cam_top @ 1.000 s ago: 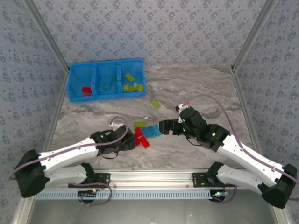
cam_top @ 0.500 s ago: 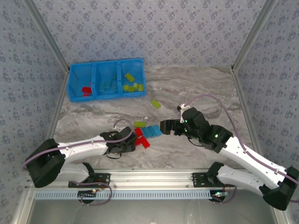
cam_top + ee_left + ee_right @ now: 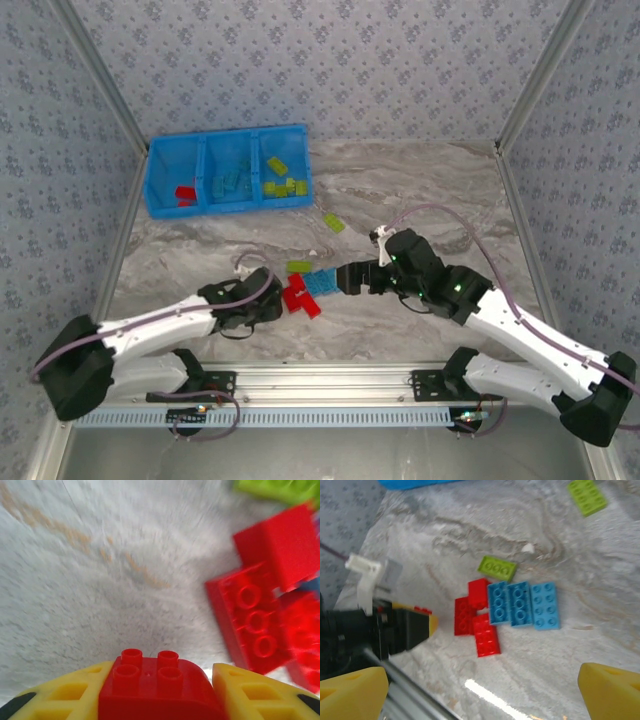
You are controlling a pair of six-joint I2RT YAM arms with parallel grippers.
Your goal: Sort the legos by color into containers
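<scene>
Legos (image 3: 312, 288) clustered mid counter (image 3: 400, 190); left end effector (image 3: 162, 669) clamped on red lego (image 3: 155, 695), near its tips, so cd slip en route to containers (image 3: 228, 135) at 11 o'clock. Right end effector (image 3: 482, 680) wide apart, may bump cluster

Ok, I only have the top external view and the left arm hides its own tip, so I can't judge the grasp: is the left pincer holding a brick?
Observer: Yes. On the left wrist view, a red brick with four studs sits between the left pincer's yellow fingers, touching both.
Operator: And the right one?
Observer: The right pincer stands wide open, with nothing in it.
Operator: How many blues lie below it?
Observer: Three light blue bricks, side by side.
</scene>
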